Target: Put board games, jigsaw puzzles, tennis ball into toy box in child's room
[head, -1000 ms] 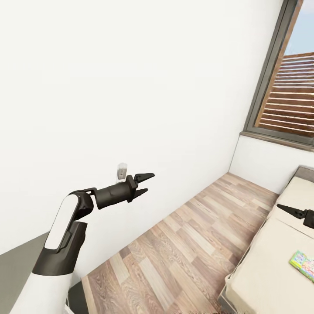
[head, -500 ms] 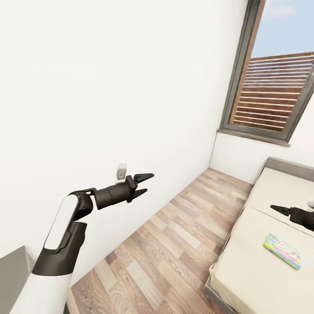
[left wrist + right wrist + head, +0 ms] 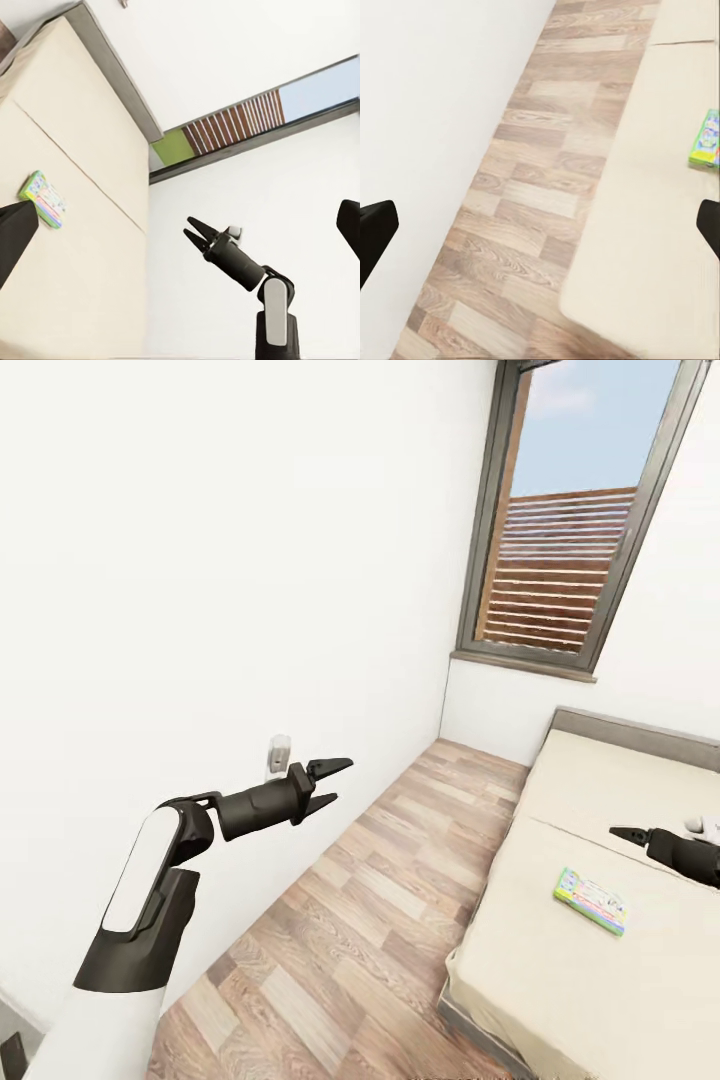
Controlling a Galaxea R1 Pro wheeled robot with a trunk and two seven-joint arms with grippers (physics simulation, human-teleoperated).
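Note:
One board game [image 3: 591, 900], a flat green-edged box with a colourful printed top, lies on the beige bed [image 3: 560, 1000] at the right of the head view. It also appears in the left wrist view [image 3: 43, 199] and the right wrist view [image 3: 706, 139]. My right gripper [image 3: 618, 832] hovers open just above the bed, a little beyond the box and apart from it; the left wrist view shows the right gripper [image 3: 187, 226] with its fingers spread. My left gripper [image 3: 342, 779] is open and empty, held out over the floor near the white wall.
A strip of wood-plank floor [image 3: 370, 920] runs between the white wall [image 3: 200, 560] and the bed. A tall dark-framed window [image 3: 560, 540] with wooden slats outside stands in the far corner. The grey headboard [image 3: 640, 732] lies along the far wall.
The whole head view has swung towards the bed, so window, bed and game box sit further left in frame. The grey surface at lower left has mostly left the picture. The left arm holds its pose; the right arm has moved a little further left into view.

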